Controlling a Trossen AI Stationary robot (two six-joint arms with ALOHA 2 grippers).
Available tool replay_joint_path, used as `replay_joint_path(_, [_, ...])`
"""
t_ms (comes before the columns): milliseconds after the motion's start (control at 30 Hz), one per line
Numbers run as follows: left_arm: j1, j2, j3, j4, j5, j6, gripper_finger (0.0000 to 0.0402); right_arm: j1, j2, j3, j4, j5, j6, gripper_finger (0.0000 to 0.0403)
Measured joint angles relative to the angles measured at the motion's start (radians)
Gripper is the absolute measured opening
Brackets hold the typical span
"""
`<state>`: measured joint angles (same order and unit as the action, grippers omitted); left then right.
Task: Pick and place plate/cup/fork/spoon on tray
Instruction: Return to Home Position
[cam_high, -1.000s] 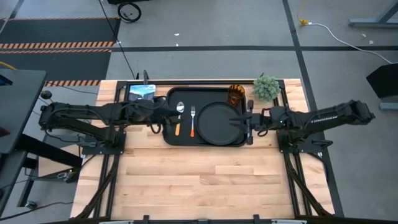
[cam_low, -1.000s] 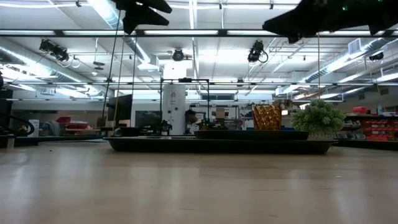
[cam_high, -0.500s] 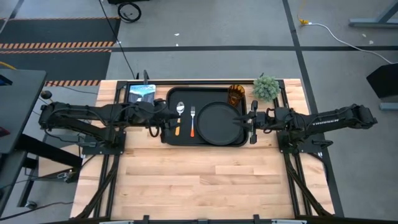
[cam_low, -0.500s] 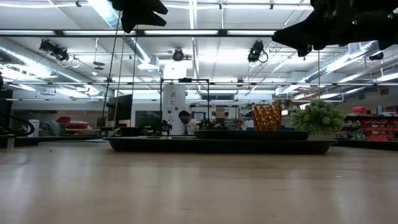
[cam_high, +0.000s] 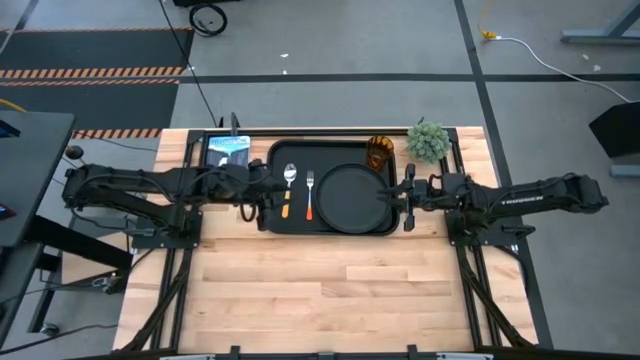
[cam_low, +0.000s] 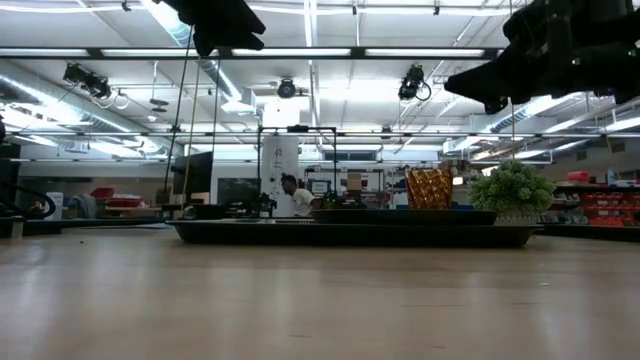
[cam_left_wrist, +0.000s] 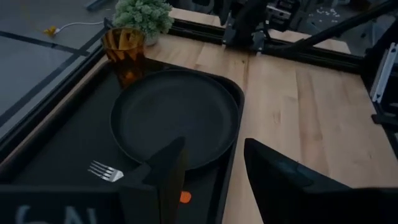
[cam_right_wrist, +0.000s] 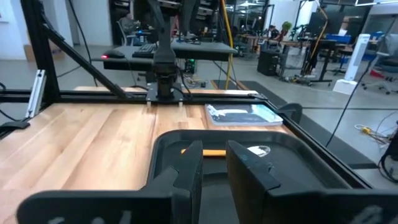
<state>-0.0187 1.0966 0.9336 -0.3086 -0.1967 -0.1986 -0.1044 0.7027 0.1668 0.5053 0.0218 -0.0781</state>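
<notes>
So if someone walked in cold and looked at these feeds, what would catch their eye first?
Probably the black tray at the table's far middle, already loaded: the spoon and fork side by side on its left, the plate on its right, the amber cup in its far right corner. Next, the left gripper and right gripper, both empty, flanking the tray's ends, and a green plant beside the cup.

Small green bushy plant (cam_high: 428, 140) at far right of the light wooden slatted bench (cam_high: 330, 290). Flat blue-and-white packet (cam_high: 228, 148) at far left. White cable (cam_high: 545, 55) on grey floor beyond. Person (cam_low: 290, 195) far back in the room.
</notes>
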Motion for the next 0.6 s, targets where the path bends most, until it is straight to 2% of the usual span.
replay_joint_path(300, [0.016,-0.007,-0.16,0.115,0.038,-0.057,0.0171,-0.036,-0.002,-0.105,0.13,-0.029,0.036,0.0078])
replay_joint_path(600, [0.072,-0.163,-0.22,0.121,0.042,-0.025,0.0171,-0.065,-0.027,-0.136,0.138,-0.046,0.069,0.0078])
